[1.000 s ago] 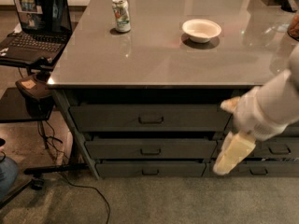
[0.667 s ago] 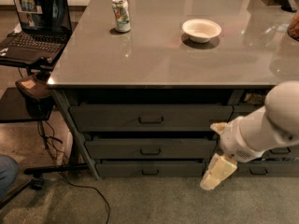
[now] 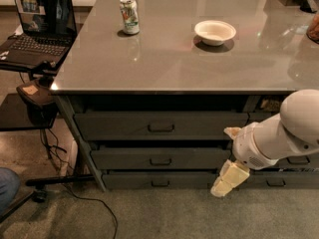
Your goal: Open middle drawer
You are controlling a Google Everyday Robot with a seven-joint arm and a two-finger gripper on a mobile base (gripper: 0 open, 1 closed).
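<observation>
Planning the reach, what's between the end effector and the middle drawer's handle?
Nothing: the camera view shows only the bare front of the middle drawer. The end effector hangs low, to the right of the handle.

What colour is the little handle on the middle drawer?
The handle is black, camera view; the end effector hangs lower right of it.

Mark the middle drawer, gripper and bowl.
middle drawer [image 3: 160,155]: camera view, front panel just above its handle
gripper [image 3: 223,184]: camera view, tip, hanging low right of the middle drawer
bowl [image 3: 215,32]: camera view, inside of the bowl
</observation>
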